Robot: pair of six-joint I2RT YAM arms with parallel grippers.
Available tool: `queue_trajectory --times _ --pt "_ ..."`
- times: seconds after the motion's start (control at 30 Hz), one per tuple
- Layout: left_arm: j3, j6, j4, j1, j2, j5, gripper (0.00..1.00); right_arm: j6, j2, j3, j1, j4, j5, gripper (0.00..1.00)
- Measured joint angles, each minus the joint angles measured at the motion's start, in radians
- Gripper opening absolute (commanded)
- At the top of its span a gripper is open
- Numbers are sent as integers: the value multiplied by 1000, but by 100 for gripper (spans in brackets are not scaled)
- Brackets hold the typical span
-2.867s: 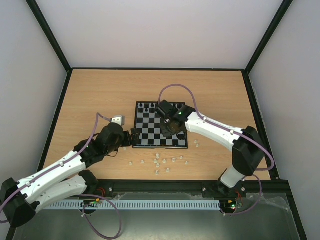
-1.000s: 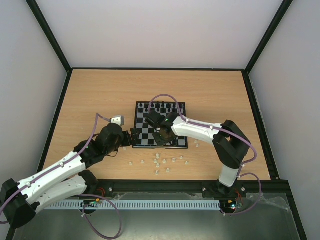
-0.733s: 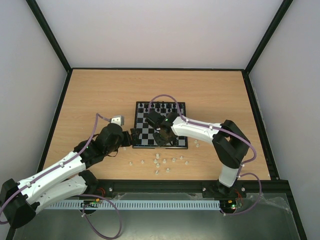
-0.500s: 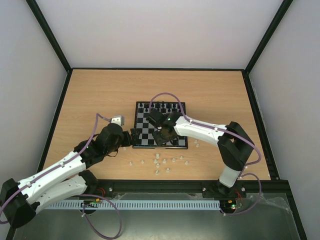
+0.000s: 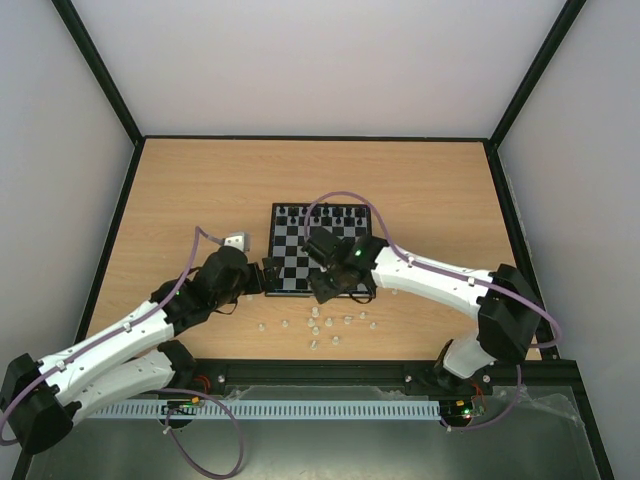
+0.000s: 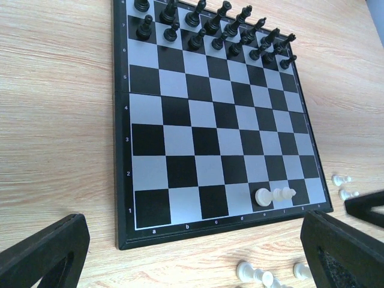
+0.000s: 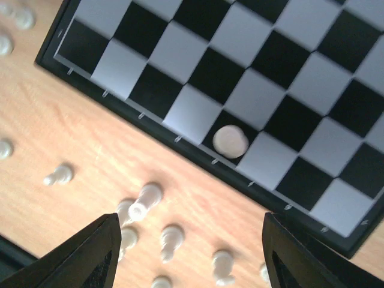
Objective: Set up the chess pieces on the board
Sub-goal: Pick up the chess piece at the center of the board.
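The board (image 5: 290, 262) lies mid-table, with black chess pieces (image 5: 325, 213) standing in its two far rows (image 6: 210, 27). One white piece (image 6: 275, 195) rests on the near row. It stands upright, seen at a slant in the left wrist view, but shows only as a round blob (image 7: 231, 141) in the right wrist view. Loose white chess pieces (image 5: 320, 325) lie on the wood in front of the board (image 7: 144, 198). My right gripper (image 7: 201, 258) hangs open and empty over the near edge (image 5: 328, 285). My left gripper (image 6: 192, 264) is wide open at the board's near left corner (image 5: 268, 275).
Two white pieces (image 5: 393, 288) lie off the board's near right corner. A grey-white connector (image 5: 236, 240) on a purple cable sits left of the board. A black frame (image 5: 120, 230) and white walls bound the table. One right finger (image 6: 366, 207) shows in the left wrist view.
My right gripper has opened and drawn back from the board toward its near edge, and a white piece now rests on the near row. The left arm has not moved.
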Motion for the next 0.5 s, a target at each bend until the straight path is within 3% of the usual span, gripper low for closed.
queue_trajectory --times 0.1,0.3,0.5 --pt "0 -7 0 0 -8 0 99 14 6 -15 62 1 -10 63" --pt "-1 -24 0 0 -34 2 99 45 54 -22 140 22 -19 50" --pt "-16 -33 -14 0 -81 4 99 68 116 -23 155 40 -21 49"
